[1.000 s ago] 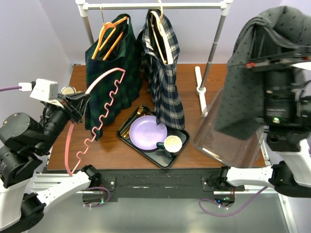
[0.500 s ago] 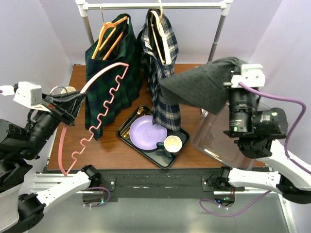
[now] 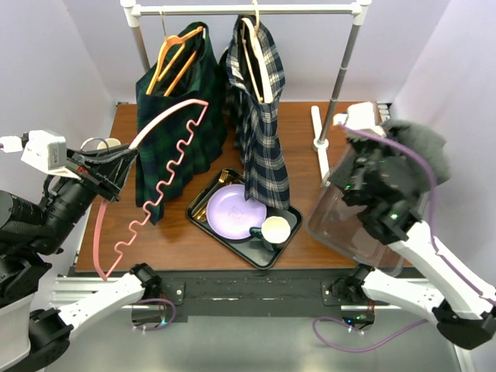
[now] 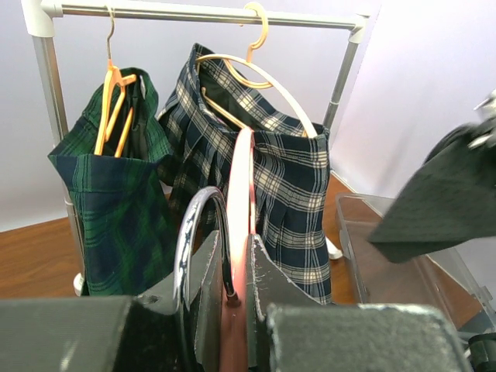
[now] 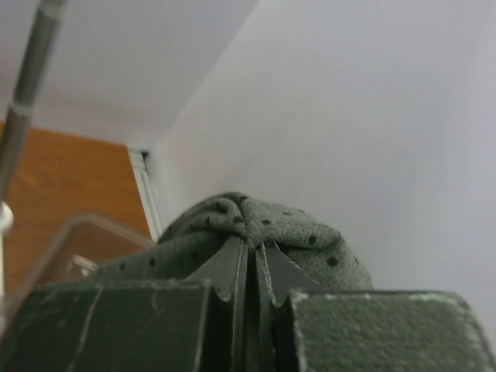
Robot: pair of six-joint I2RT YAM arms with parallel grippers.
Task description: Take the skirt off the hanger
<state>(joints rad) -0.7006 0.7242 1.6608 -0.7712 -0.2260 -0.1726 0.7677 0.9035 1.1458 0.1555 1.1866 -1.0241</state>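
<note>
My left gripper (image 3: pixel 116 167) is shut on the neck of a bare pink hanger (image 3: pixel 167 116) with a wavy lower bar and a metal hook. It holds the hanger up at the table's left; in the left wrist view the hanger (image 4: pixel 242 178) runs up from between the fingertips (image 4: pixel 239 248). My right gripper (image 3: pixel 395 155) is shut on a bunched grey dotted skirt (image 3: pixel 418 147) at the far right, above the clear plastic bin (image 3: pixel 341 225). The skirt (image 5: pixel 256 225) wraps over the closed gripper tips (image 5: pixel 253 246). It also shows in the left wrist view (image 4: pixel 446 198).
A clothes rack (image 3: pixel 248 9) at the back carries a green plaid skirt (image 3: pixel 174 116) on an orange hanger and a navy-white plaid skirt (image 3: pixel 263 132) on a cream hanger. A black tray (image 3: pixel 275 252) with a purple plate and a cup lies at the middle front.
My right arm has lowered the grey skirt from high up, at the far right over the bin, where it is now bunched. The left arm shifted slightly, then held still.
</note>
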